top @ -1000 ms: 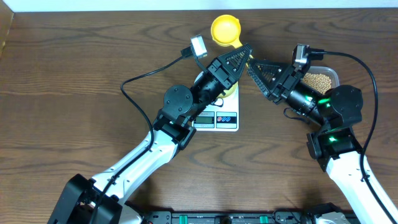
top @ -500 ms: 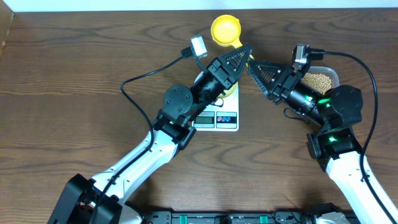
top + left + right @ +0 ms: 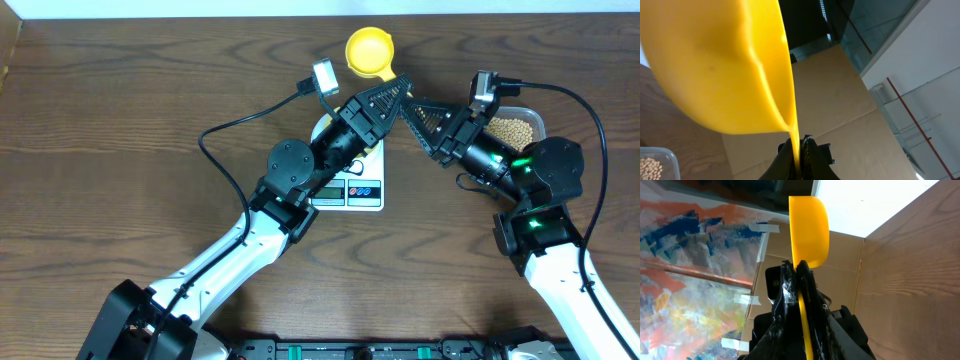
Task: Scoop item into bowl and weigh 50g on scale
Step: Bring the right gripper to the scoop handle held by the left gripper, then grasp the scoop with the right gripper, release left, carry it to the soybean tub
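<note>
My left gripper [image 3: 398,88] is shut on the handle of a bright yellow scoop [image 3: 367,50] and holds it above the table's far edge. In the left wrist view [image 3: 801,150] the scoop's cup [image 3: 715,65] fills the top. My right gripper [image 3: 408,105] sits right against the left one, its fingers [image 3: 807,345] open on either side of the handle [image 3: 810,230]. The white scale [image 3: 363,190] lies under my left arm. Only a sliver of the pale-yellow bowl [image 3: 372,148] shows on it. The beans [image 3: 512,130] lie in a clear tub.
The clear tub [image 3: 538,118] stands at the right, behind my right wrist, and its corner also shows in the left wrist view [image 3: 662,155]. A white surface runs along the table's far side. Cables trail from both wrists.
My left gripper has shifted a little to the right with the scoop. The right arm has not moved.
</note>
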Available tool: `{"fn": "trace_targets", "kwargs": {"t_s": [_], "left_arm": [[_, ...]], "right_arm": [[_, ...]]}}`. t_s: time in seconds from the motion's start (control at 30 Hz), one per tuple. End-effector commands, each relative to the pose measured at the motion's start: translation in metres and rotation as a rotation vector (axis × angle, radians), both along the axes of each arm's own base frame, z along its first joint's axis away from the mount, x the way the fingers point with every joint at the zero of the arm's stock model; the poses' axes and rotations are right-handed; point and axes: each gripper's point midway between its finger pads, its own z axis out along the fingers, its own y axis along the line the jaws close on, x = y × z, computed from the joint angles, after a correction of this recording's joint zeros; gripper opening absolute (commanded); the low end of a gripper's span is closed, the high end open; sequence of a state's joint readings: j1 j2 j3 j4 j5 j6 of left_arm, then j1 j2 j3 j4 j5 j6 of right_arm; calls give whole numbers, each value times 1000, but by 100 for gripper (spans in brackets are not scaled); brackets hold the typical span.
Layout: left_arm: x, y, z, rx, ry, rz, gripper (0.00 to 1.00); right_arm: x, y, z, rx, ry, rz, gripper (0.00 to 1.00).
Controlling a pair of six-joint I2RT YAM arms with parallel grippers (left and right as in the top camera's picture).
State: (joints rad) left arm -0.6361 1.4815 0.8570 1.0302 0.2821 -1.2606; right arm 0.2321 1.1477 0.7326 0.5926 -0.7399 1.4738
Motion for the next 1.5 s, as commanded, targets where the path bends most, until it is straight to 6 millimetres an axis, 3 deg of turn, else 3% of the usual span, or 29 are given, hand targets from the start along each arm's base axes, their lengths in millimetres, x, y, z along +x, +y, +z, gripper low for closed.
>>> {"fn": "trace_targets", "kwargs": {"t_s": [0.0,0.47,0.5,0.53,0.6,0.67,0.77,0.87,0.97,1.1,1.3,1.43,1.47], "left_arm": [[-2,1,7,-13,-17,-4,8],[2,5,7,-12,-18,9,7],[2,5,7,-12,-17,9,14],[2,5,7,-8,-22,11,36],[2,5,7,4,-36,16,59],[2,5,7,23,-59,26,73],[2,5,7,56,-97,42,84],[0,3,4,99,-130,43,87],[2,-4,-22,239,-124,35,92],[7,2,-50,419,-80,51,93],[12,31,-70,840,-21,39,93],[0,58,-90,1079,56,-15,93],[-10,65,-102,1152,66,-60,93]], "right_arm": [[0,1,8,3,-22,-4,20],[6,-7,8,-16,-54,-47,2],[6,-7,9,-21,-62,-49,2],[7,-7,9,-35,-83,-60,2],[9,-9,9,-52,-110,-78,2],[11,-11,9,-66,-129,-99,2],[17,-16,10,-88,-161,-147,1],[25,-26,9,-118,-188,-212,1],[42,-57,8,-170,-202,-335,1],[55,-84,-7,-270,-129,-399,2],[61,-119,-22,-543,-18,-486,1],[56,-137,-24,-710,31,-534,1],[52,-143,-26,-781,40,-541,1]]}}
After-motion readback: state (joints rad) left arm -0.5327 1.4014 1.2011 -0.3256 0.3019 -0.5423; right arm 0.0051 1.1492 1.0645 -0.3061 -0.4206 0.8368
